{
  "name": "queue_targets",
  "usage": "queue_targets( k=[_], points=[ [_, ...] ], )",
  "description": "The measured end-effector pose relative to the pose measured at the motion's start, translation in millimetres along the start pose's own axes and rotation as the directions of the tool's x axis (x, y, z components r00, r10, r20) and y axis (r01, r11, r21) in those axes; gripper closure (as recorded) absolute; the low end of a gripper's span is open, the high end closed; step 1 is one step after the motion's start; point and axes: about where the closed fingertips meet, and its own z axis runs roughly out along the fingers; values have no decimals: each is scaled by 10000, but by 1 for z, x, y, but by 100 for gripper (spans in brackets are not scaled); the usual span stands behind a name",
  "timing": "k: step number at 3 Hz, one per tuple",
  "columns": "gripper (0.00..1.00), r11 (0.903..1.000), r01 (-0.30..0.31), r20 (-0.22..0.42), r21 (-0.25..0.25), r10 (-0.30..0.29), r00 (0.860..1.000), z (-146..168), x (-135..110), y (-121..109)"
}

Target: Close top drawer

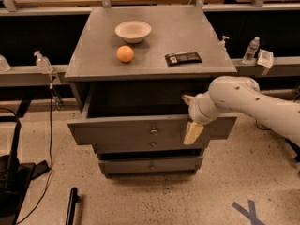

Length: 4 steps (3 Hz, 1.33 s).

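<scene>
The top drawer [126, 129] is a wide grey drawer with a small round metal knob [153, 131] at the centre of its flat front. It stands partly open, pulled out a short way from the grey cabinet [150, 41]. My gripper [191, 118] is on the end of the white arm reaching in from the right. It is against the right part of the drawer's front panel, with one pale finger [193, 133] hanging over the front and another tip [187, 98] above the drawer's edge. Two similar grey drawers [150, 164] sit below.
On the cabinet top lie a white bowl [133, 31], an orange [125, 54] and a dark flat packet [183, 58]. Bottles [43, 62] stand on side ledges at left and right [251, 49]. A black stand [11, 172] and cable are on the floor at left.
</scene>
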Motion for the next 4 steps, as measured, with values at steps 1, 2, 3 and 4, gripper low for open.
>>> queue_targets(
  k=[1,2,3,4],
  points=[
    [0,9992,390,-178,-49,-391,9991,-10,-6,4],
    [2,9992,391,7,-12,-391,9992,-13,-7,5],
    [24,9986,327,547,423,-350,9979,-33,-9,0],
    [44,9966,185,1209,809,-283,9923,-56,-14,8]
  ],
)
